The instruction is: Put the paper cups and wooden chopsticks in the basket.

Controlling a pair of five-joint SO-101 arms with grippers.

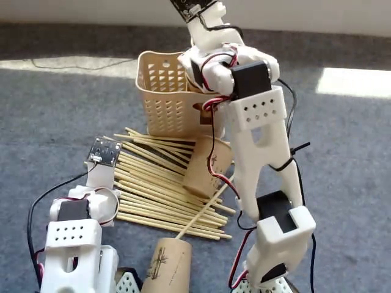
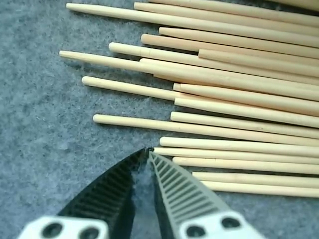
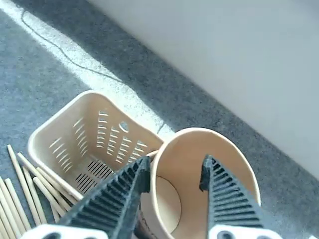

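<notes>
One cup [image 3: 234,164] sits in the basket [image 1: 156,91] at upper centre of the high view. Your right jaws are released around its rim, one outside and one in its mouth. The chopsticks [image 1: 159,189] lie fanned on the carpet [image 1: 55,110] mid-frame, a second cup [image 1: 204,168] on them, a third [image 1: 166,265] at bottom centre. Your left jaws are clenched on nothing, beside the stick ends.

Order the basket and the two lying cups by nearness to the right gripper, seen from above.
1. Basket, beside the right gripper.
2. Upper cup, on the chopsticks.
3. Lower cup, at the bottom edge.
</notes>
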